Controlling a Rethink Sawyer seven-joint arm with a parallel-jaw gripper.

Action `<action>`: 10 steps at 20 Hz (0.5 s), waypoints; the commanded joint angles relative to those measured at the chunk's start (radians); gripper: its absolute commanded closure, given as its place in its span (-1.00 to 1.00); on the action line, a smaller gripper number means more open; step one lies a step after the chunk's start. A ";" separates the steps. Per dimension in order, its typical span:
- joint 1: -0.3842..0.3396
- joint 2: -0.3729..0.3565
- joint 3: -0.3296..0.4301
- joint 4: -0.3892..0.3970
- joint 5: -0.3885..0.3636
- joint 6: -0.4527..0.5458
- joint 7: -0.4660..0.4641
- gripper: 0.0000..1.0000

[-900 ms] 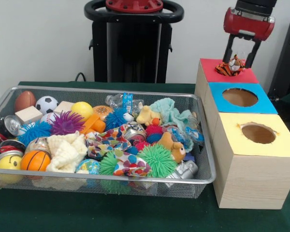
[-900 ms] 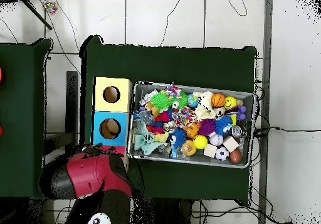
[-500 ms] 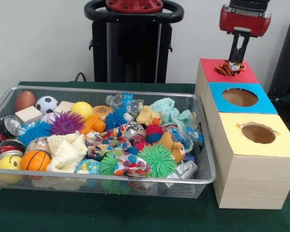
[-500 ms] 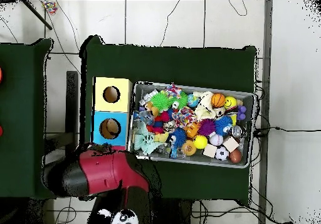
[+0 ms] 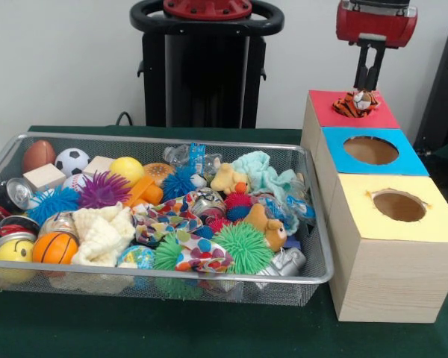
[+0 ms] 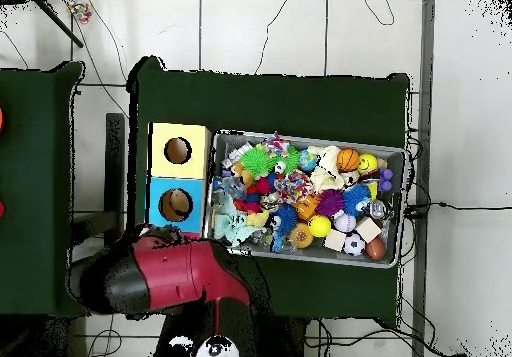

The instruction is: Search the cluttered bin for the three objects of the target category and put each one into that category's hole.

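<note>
We see the gripper (image 5: pixel 368 80) just above the tiger (image 5: pixel 356 103), its fingers drawn narrow and holding nothing. The tiger sits on the red box (image 5: pixel 377 117), over its hole.

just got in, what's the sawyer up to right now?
It is sorting soft animal toys out of the wire-mesh bin into the red-topped box. The tiger toy sits at that box's hole, sticking up above the red top rather than fully dropped in. The gripper hangs just above it with its fingers together, holding nothing. A brown teddy bear and a yellow duck lie in the bin among the clutter, so two toys are left to do.
</note>
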 commanded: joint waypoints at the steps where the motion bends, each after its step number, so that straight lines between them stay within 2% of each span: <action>1: 0.037 -0.004 0.034 0.027 -0.128 0.030 -0.042 1.00; 2: 0.070 -0.008 -0.008 0.001 -0.161 0.045 -0.023 1.00; 4: 0.081 -0.018 -0.023 -0.007 -0.170 0.075 -0.013 1.00; 10: 0.031 -0.014 0.068 0.047 -0.107 0.043 -0.016 1.00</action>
